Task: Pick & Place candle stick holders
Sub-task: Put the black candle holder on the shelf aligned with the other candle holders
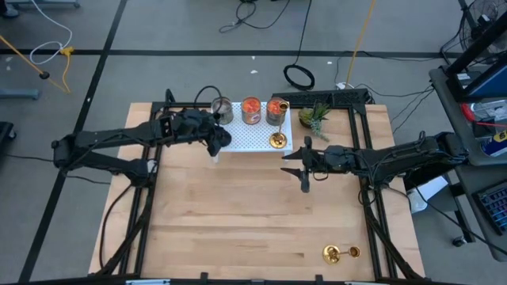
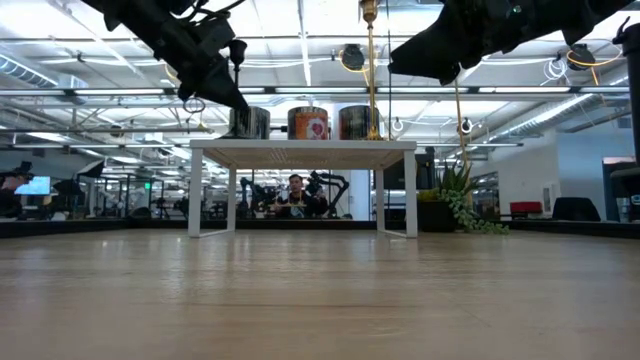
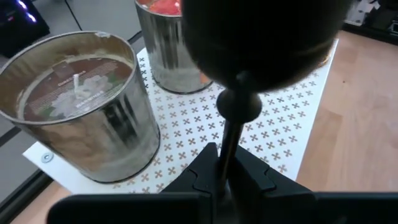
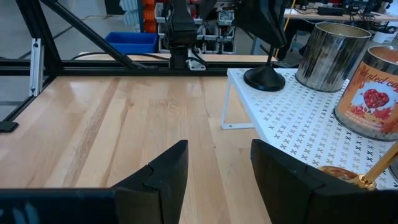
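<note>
Left end effector (image 3: 225, 177) clamped on black holder (image 3: 239, 102) stem, right end effector (image 4: 217, 168) spread, empty

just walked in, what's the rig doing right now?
It is placing candle stick holders on the white perforated stand. The left gripper is shut on the stem of the black stemmed holder, whose base sits on the stand near the grey glass cup. Two orange glass cups and one gold stemmed holder already stand there. The right gripper hovers open and empty over the table beside the stand. A second gold holder stands upright near the table's front right corner.
</note>
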